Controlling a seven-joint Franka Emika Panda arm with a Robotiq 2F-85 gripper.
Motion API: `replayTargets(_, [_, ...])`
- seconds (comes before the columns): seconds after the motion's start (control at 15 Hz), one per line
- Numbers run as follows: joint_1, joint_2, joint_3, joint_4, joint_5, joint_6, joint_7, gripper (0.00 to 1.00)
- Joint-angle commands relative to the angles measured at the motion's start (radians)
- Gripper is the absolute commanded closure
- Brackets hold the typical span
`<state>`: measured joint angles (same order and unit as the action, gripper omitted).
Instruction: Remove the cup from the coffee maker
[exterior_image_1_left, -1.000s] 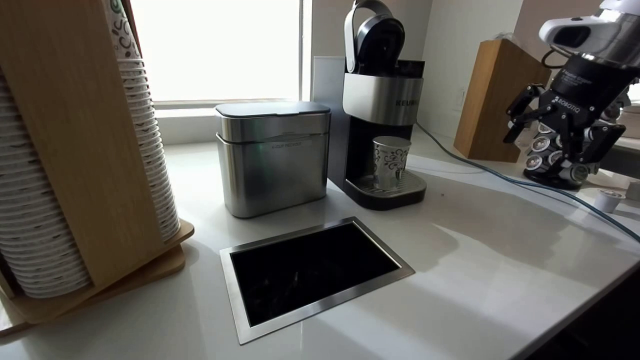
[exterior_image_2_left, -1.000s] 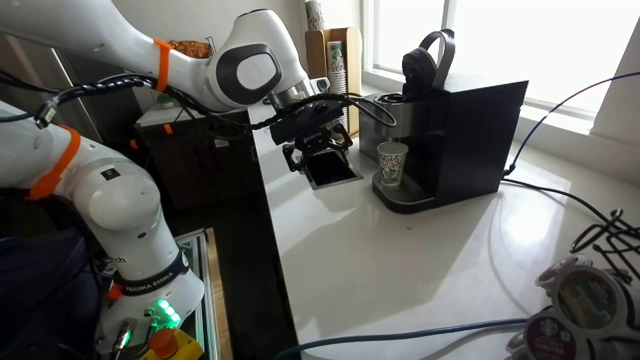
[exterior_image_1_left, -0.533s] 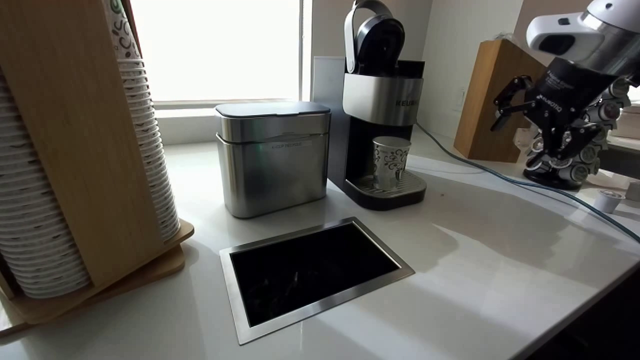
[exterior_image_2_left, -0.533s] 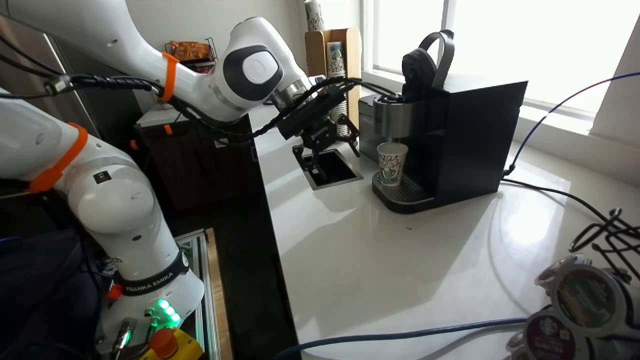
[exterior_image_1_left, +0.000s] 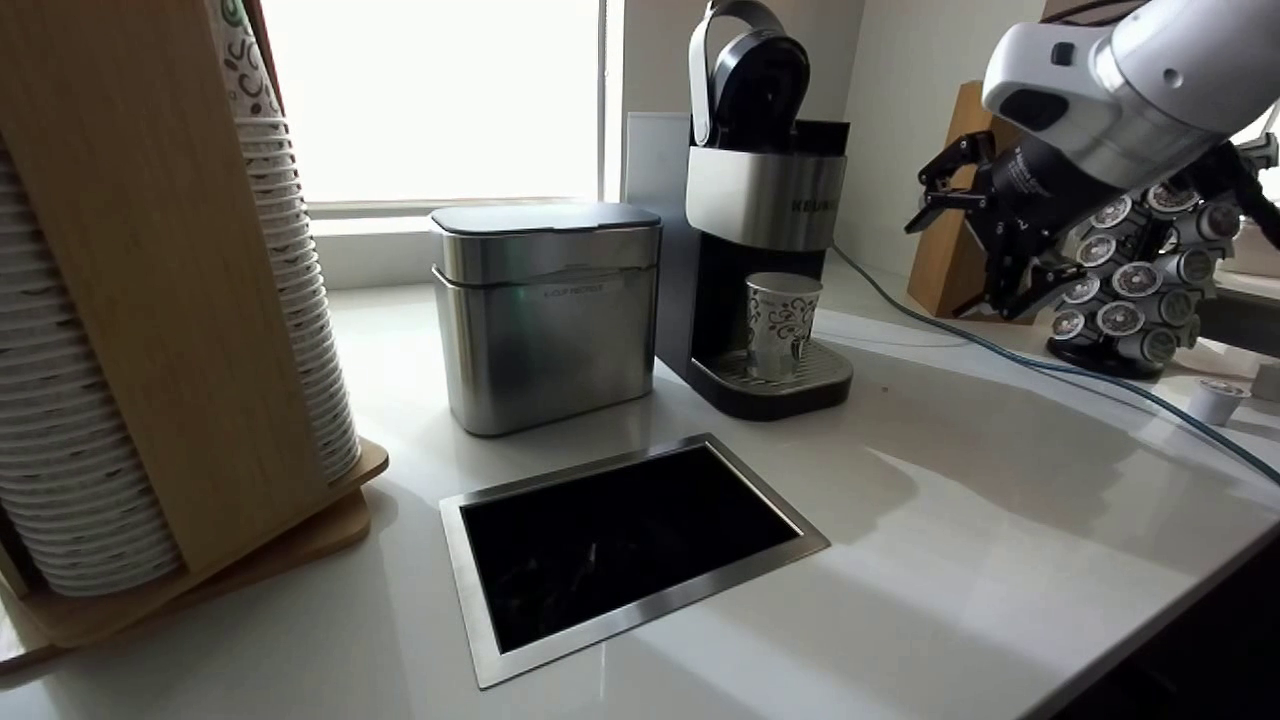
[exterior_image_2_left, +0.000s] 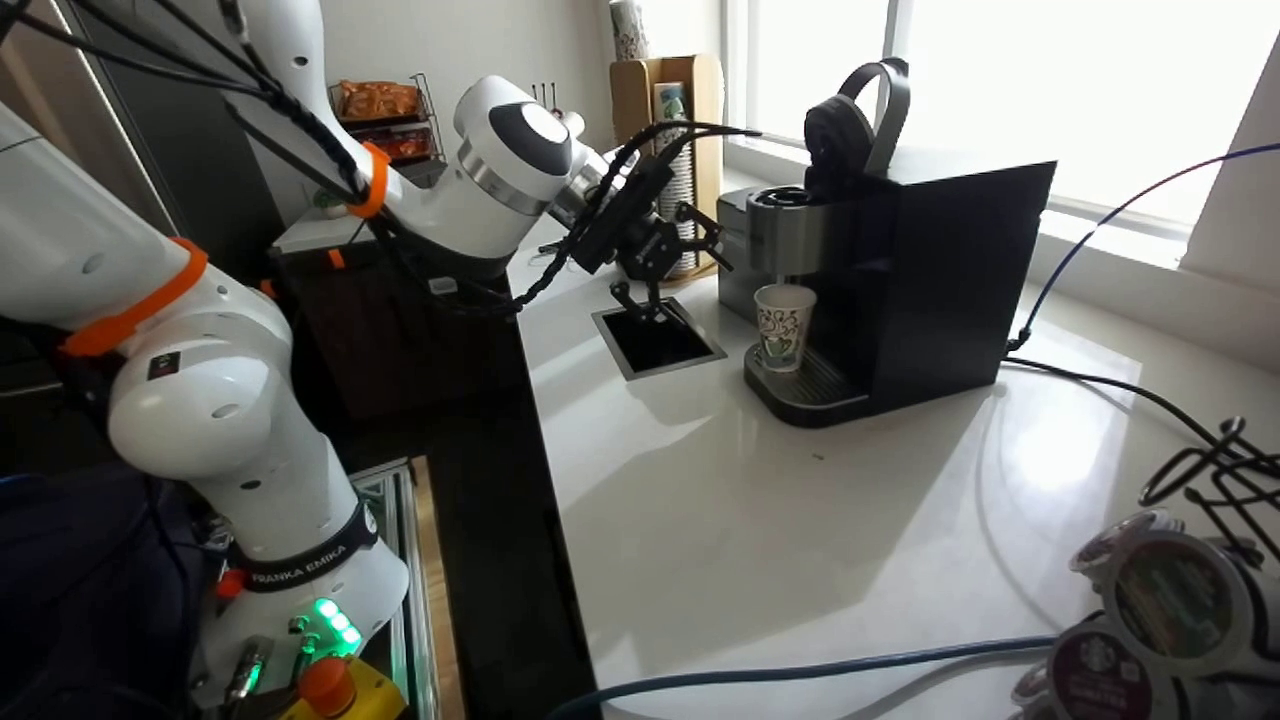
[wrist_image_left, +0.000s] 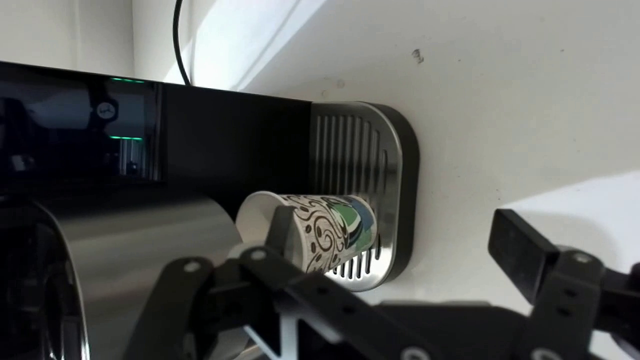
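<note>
Bright light from the window (exterior_image_1_left: 440, 100) washed over the white worktop (exterior_image_2_left: 690, 540), and up above it hung the pincer (wrist_image_left: 402, 242), tilted, its two fingers spread wide! From the wrist view, one finger cut across the rim of the cup (wrist_image_left: 335, 227), but both exterior views told it straight: pincer and cup were apart. And what a spot for that cup, patterned, pale, bolt upright on the drip tray (wrist_image_left: 345, 155) of the coffee maker (exterior_image_1_left: 765, 200), tucked beneath the silver front, with the machine's rounded black head tipped up above! Just beside the coffee maker sat a lidded steel canister (exterior_image_1_left: 550, 340); near that, a metal-framed opening (exterior_image_1_left: 653, 604) was set into the worktop. Out wider, a wooden rack (exterior_image_1_left: 170, 280) carried tall stacks of paper cups (exterior_image_1_left: 60, 450), and away on the opposite side of the coffee maker, a blue cable (exterior_image_1_left: 1045, 366) ran across the worktop, passing near a carousel of pods (exterior_image_1_left: 1137, 280).
</note>
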<state>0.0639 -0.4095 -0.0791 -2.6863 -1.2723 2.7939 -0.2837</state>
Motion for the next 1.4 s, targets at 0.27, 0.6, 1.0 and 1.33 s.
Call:
replayTargets(0.27, [-0.026,0.163,0.029,0.095,-0.300,0.103,0.385,0.00])
replayTargets(0.6, [-0.017,0.254,0.014,0.180,-0.452,0.126,0.563,0.01])
replayTargets(1.0, [-0.010,0.361,0.016,0.271,-0.543,0.130,0.678,0.07])
replayTargets(1.33, [-0.007,0.434,0.021,0.333,-0.573,0.139,0.697,0.19])
